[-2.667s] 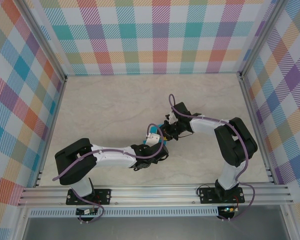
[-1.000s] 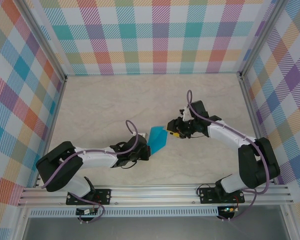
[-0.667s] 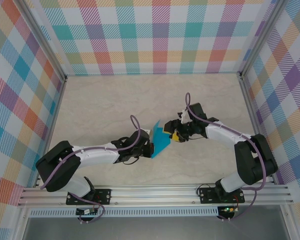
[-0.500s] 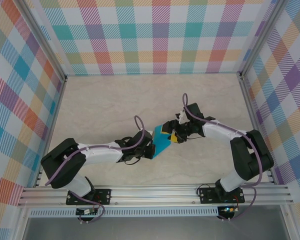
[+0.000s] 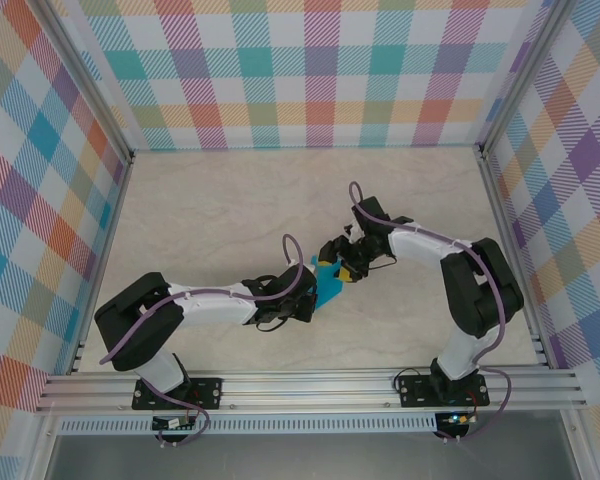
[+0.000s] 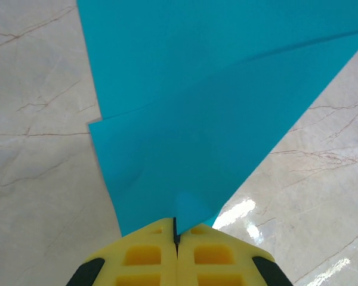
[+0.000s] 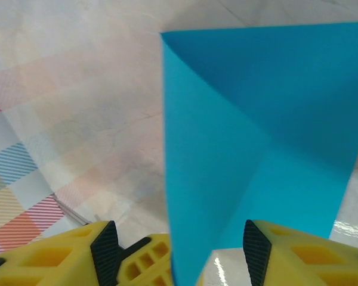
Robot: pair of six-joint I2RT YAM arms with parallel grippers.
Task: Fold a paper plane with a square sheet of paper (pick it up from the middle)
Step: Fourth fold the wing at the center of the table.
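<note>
Thin, smooth teal paper point(image 6: 197, 119), folded along sharp diagonal creases, is held over the middle of the glossy marbled worktop point(image 6: 36, 179). The left pincer point(image 6: 176, 229) is clamped on its narrow corner. The paper widens toward the right pincer point(image 7: 179, 262), whose fingers stand apart astride its edge.

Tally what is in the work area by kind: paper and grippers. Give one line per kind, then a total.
Teal paper: 1, partly folded
Grippers: 2, the left gripper and the right gripper
Total: 3
</note>
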